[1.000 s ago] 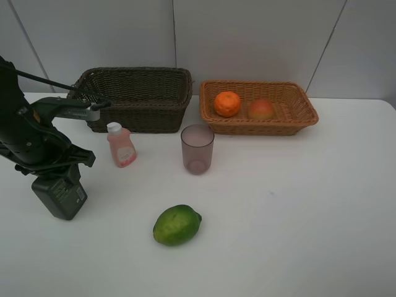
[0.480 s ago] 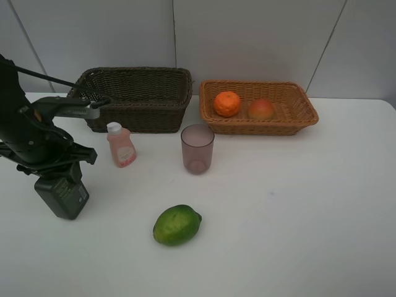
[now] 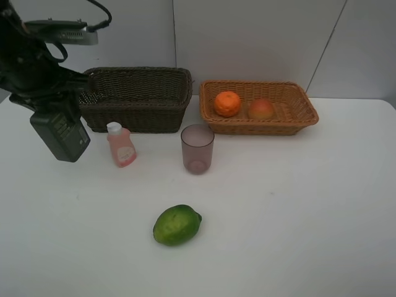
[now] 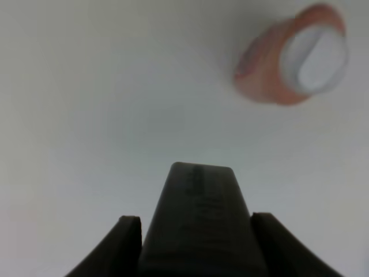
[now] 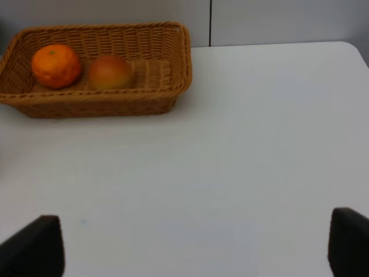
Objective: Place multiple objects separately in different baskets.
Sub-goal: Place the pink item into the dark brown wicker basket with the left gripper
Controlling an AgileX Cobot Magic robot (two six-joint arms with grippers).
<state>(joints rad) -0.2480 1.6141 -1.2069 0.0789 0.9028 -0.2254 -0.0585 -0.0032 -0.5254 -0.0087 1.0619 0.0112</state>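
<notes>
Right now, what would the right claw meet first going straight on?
Probably the bare white table; the light tan wicker basket lies off the line of the open right claw, though depth is unclear.

Exterior high – mounted above front of bench, tilted down toward back wall; far enough back to take in whole work area.

Left wrist – up off bench, looking almost straight down, close; left fingers and dark green box-like object fill near edge, pink bottle seen cap-on, blurred.

Right wrist – low, slanting across bench toward wall; right fingers at frame corners.

Shared: pink bottle, exterior with left wrist; tan basket holding orange and peach-like fruit, exterior with right wrist.
</notes>
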